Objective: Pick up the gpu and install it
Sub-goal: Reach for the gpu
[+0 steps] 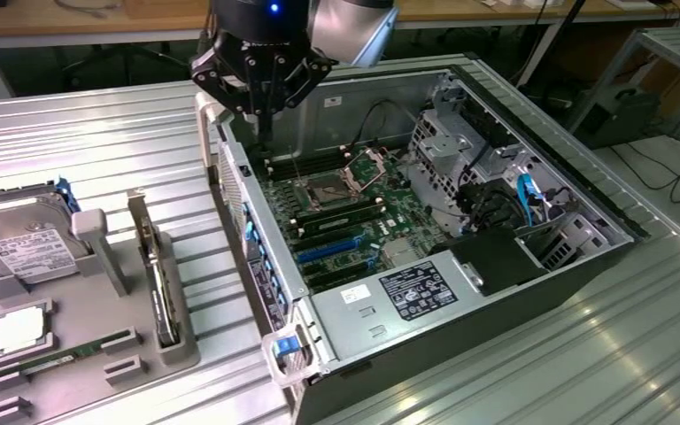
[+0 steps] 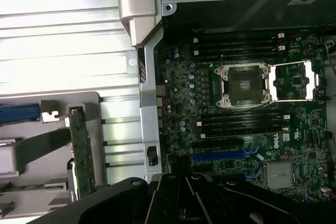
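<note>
The gpu (image 1: pixel 155 270) stands on its long edge in a slot of the grey holder (image 1: pixel 104 266), on the table to the exterior view's left of the computer case. From that side we see it nearly edge-on: a thin, flat, dark card with a pale metal strip along its upper end. In the wrist view its face reads greenish and is dotted with small components (image 2: pixel 83 153), with a silvery bracket tab at one end. Nothing touches it but the holder.

We count one ribbed metal table (image 1: pixel 104 150) and one computer case (image 1: pixel 529 115) lying open on it. Inside the case is one motherboard (image 1: pixel 352 221). On the table sits one holder.

One gripper (image 1: pixel 263 128) hangs over the case near its far wall, above the board and well apart from the gpu. Its fingers (image 2: pixel 178 184) are pressed together and pinch nothing.

In the holder we count one boxy silver hard drive (image 1: pixel 27 248) with a white label and one gpu. There is also one narrow green memory stick (image 1: pixel 63 359) and one square processor chip (image 1: pixel 19 329).

On the board we see one processor socket (image 2: pixel 244 82), with its metal frame swung open beside it.
</note>
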Controlling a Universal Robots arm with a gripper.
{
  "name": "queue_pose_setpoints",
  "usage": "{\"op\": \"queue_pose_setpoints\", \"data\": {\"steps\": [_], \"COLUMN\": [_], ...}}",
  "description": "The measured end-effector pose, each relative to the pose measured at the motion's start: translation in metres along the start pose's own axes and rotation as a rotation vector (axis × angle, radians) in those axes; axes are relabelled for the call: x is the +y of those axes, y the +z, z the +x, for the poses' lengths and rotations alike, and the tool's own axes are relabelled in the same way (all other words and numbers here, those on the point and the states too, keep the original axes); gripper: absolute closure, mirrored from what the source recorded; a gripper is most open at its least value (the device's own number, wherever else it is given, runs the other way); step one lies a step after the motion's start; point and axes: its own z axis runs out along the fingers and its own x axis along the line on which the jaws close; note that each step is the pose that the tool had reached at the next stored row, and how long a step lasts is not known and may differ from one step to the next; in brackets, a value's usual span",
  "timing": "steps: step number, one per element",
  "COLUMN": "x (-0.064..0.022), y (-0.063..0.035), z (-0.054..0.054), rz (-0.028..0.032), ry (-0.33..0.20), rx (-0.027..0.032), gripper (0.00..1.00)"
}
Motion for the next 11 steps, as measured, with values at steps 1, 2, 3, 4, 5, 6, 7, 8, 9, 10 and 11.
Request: {"op": "queue_pose_setpoints", "data": {"steps": [1,2,3,4,5,6,7,8,9,10,11], "x": [-0.0002,-0.0007,-0.0011,-0.0014,-0.0017,-0.0023,-0.0027,-0.0031,-0.0038,-0.0042,-0.0046], "y": [0.0,-0.0001,-0.0002,-0.0002,-0.0002,-0.0003,-0.0003,-0.0004,-0.0004,-0.0004,-0.0005], "z": [0.001,0.003,0.005,0.007,0.008,0.01,0.011,0.012,0.015,0.016,0.017], "rz": [0.0,0.0,0.0,0.0,0.0,0.0,0.0,0.0001,0.0001,0.0,0.0001], "ry": [0.0,0.0,0.0,0.0,0.0,0.0,0.0,0.0,0.0,0.0,0.0], "rx": [-0.0001,-0.0001,0.0,-0.0001,0.0,0.0,-0.0001,0.0,0.0,0.0,0.0], "gripper": [0.89,0.89,0.89,0.89,0.89,0.89,0.89,0.89,0.89,0.89,0.89]}}
